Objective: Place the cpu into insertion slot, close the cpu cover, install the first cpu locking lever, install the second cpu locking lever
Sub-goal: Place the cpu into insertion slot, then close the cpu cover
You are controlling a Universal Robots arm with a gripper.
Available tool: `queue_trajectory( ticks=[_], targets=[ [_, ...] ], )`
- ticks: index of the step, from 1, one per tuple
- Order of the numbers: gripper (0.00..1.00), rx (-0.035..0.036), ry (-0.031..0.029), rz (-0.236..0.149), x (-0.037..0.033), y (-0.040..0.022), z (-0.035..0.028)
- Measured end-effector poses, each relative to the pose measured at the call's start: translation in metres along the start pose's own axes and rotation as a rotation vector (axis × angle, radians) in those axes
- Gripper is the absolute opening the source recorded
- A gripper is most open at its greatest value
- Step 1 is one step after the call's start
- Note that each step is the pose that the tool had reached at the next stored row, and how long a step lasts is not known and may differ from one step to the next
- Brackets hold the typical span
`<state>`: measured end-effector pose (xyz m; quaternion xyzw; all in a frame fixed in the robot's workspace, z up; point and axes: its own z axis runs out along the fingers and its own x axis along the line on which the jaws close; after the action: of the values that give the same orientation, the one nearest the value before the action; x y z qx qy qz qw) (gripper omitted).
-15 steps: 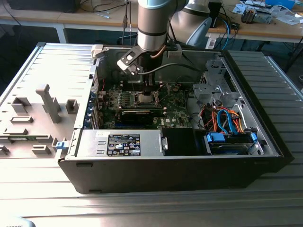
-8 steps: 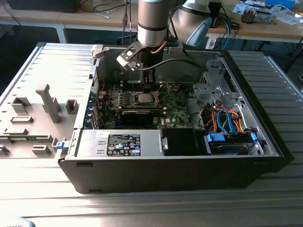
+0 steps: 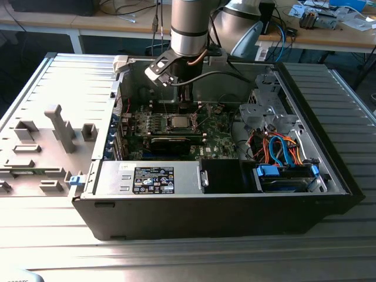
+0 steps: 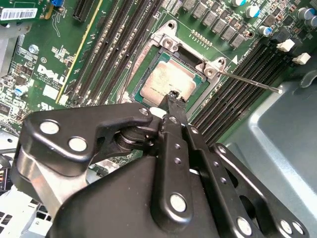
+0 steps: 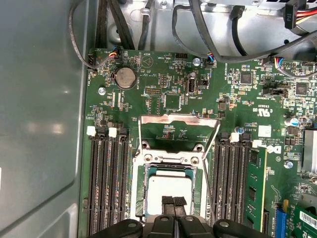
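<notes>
Claw [image 5: 174, 201], tips together, sits over the cpu [image 5: 168, 186] in the slot [image 5: 171, 168]; cover [image 5: 179, 119] is raised, and memory slots [image 5: 106, 188] crowd both sides.

A grey robot arm [image 3: 189, 29] reaches straight down, its wrist vertical. At its end the black gripper [image 5: 173, 202] points downward, its two slim fingers [image 5: 168, 202] pressed together at the tips.

cpu [image 5: 171, 188] in insertion slot [image 5: 171, 158]; tool [image 5: 173, 201] above it.
</notes>
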<state>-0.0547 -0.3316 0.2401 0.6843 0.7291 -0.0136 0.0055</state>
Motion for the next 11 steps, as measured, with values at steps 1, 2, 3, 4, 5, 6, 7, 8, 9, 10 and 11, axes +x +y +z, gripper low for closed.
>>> queue_trajectory(
  ticks=[1, 2, 3, 4, 5, 6, 7, 8, 9, 10, 11],
  targets=[
    [0.11, 0.0, 0.0001, 0.0, 0.0, 0.0, 0.0],
    [0.11, 0.0, 0.0, 0.0, 0.0, 0.0, -0.0001],
    [0.11, 0.0001, 0.0, 0.0, 0.0, 0.0, -0.0001],
    [0.11, 0.0, 0.0, 0.0, 0.0, 0.0, -0.0001],
    [0.11, 0.0, 0.0, 0.0, 0.0, 0.0, -0.0002],
    [0.11, 0.0, 0.0, 0.0, 0.0, 0.0, -0.0002],
    [0.11, 0.0, -0.0001, 0.0, -0.0001, 0.0001, -0.0002],
    [0.11, 0.0001, -0.0002, 0.0, -0.0002, 0.0004, -0.0003],
    [0.11, 0.0001, -0.0001, 0.0, -0.0004, 0.0008, -0.0003],
    [0.11, 0.0001, -0.0001, 0.0, -0.0008, 0.0015, -0.0003],
    [0.11, 0.0, -0.0001, 0.0, -0.0013, 0.003, -0.0003]
  ],
)
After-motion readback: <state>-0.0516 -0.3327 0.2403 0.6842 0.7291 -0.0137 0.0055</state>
